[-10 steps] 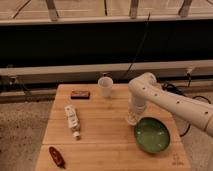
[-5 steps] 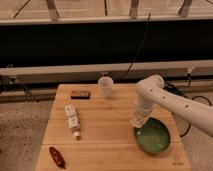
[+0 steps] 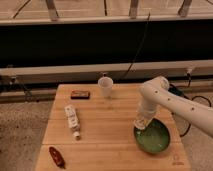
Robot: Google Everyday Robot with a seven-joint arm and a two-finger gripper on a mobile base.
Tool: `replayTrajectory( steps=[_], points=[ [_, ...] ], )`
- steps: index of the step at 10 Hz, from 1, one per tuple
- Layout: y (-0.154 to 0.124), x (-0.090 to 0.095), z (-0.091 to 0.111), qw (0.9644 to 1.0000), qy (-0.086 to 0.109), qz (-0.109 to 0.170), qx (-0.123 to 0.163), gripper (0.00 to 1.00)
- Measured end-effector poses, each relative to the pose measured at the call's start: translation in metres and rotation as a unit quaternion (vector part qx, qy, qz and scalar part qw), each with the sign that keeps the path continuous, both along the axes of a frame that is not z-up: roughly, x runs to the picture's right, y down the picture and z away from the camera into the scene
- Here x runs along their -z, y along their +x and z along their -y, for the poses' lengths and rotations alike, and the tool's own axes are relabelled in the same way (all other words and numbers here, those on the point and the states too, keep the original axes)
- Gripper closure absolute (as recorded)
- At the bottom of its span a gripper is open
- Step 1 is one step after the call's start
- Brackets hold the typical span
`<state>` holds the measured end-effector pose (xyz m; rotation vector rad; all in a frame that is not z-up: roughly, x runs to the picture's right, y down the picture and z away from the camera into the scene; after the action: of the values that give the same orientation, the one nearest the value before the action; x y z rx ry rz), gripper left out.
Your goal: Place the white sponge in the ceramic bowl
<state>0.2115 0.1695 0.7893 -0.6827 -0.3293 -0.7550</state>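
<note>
Wooden table (image 3: 107, 135) across lower half of frame, dark wall and pale rail behind.

Ceramic bowl (image 3: 154, 137): green, shallow, darker rim; lower right of table, close to right edge.

Arm (image 3: 172, 102): white, entering from right edge of frame, bent downward at elbow right of frame centre.

Gripper (image 3: 141, 122): at end of arm, pointed down, over upper left rim of bowl. Finger state: cannot tell.

White sponge (image 3: 142, 120): pale patch at gripper tip, above left portion of bowl rim. Outline merged with gripper; contact with bowl cannot be determined.

Other items on table:
- White cup (image 3: 105, 86): upright, top centre of table, near rear edge, well apart from bowl.
- Dark flat rectangular item (image 3: 79, 94): just left of cup, near rear edge.
- White bottle (image 3: 73, 120): lying on side, labelled, left of table centre, long axis roughly front to back.
- Red item (image 3: 57, 156): small, elongated, lower left corner of table, lying diagonally.

Black cable (image 3: 137, 47): running from upper frame down behind cup.
</note>
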Motion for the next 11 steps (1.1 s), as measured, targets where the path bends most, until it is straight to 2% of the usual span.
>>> replayTrajectory(
  steps=[4, 7, 8, 10, 11],
  points=[
    [0.009, 0.006, -0.004, 1.0, 0.003, 0.003, 0.0, 0.99],
    [0.011, 0.008, -0.006, 1.0, 0.003, 0.005, 0.002, 0.88],
    [0.012, 0.009, -0.007, 1.0, 0.004, 0.005, 0.002, 0.81],
    [0.012, 0.009, -0.007, 1.0, 0.006, 0.007, 0.003, 0.57],
    [0.013, 0.01, -0.008, 0.9999, 0.006, 0.007, 0.004, 0.5]
  ],
)
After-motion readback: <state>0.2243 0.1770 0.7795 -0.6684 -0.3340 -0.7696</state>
